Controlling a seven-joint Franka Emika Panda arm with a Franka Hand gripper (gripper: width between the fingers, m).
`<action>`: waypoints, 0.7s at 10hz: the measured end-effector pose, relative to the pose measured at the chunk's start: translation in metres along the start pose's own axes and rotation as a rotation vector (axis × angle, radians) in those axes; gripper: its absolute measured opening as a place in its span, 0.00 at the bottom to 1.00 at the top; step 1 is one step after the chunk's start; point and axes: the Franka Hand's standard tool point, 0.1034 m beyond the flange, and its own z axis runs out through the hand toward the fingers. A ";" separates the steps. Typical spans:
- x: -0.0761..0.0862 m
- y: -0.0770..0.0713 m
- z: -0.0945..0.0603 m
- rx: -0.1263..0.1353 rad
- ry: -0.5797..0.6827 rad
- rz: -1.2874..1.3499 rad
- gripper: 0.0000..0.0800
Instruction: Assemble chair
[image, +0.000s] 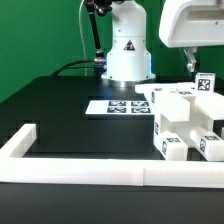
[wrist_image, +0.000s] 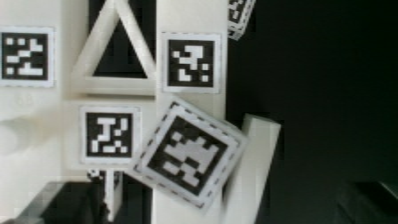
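Exterior view first: on the black table (image: 60, 110), toward the exterior view's right, the chair (image: 180, 125) as a cluster of chunky white blocks, touching one another, with small black-and-white tags on the faces turned to the camera. Highest among them, a tagged block (image: 205, 86) close to the picture's edge. Directly above the cluster, the gripper (image: 191, 66), hanging from a large white housing (image: 195, 25), dark fingers pointing down, apart from the blocks beneath; jaws standing wide apart, nothing seen clamped between. Farther back, at the middle of the picture, the white robot base (image: 127, 50), with black cables (image: 80, 68) running off to the exterior view's left, before a green backdrop (image: 45, 30). Just in front of the base, flat on the table, the marker board (image: 112, 106) with its two rows of tags, near the chair's back corner, contact impossible to judge. Along the near edge, the long low white border rail (image: 90, 172), turning a corner at the exterior view's left and running back a short way. Wrist view next: very close on the chair (wrist_image: 139, 100), blurred, white faces filling a little over half the picture. Five tags in sight, three set square, one cut off at the top edge and one tilted tag (wrist_image: 187, 150) on a face lying askew over the others. Between white bars, a triangular opening (wrist_image: 116, 50), dark behind. Just beside the tilted tag, a slanted white bar (wrist_image: 263, 165) against black. Fingers not clearly made out here; only dark blurred shapes at two corners, too vague to name.
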 end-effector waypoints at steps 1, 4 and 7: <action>-0.001 -0.001 0.002 -0.002 -0.005 -0.125 0.81; -0.004 0.004 0.003 0.003 -0.012 -0.348 0.81; -0.005 0.010 0.003 -0.014 -0.016 -0.515 0.81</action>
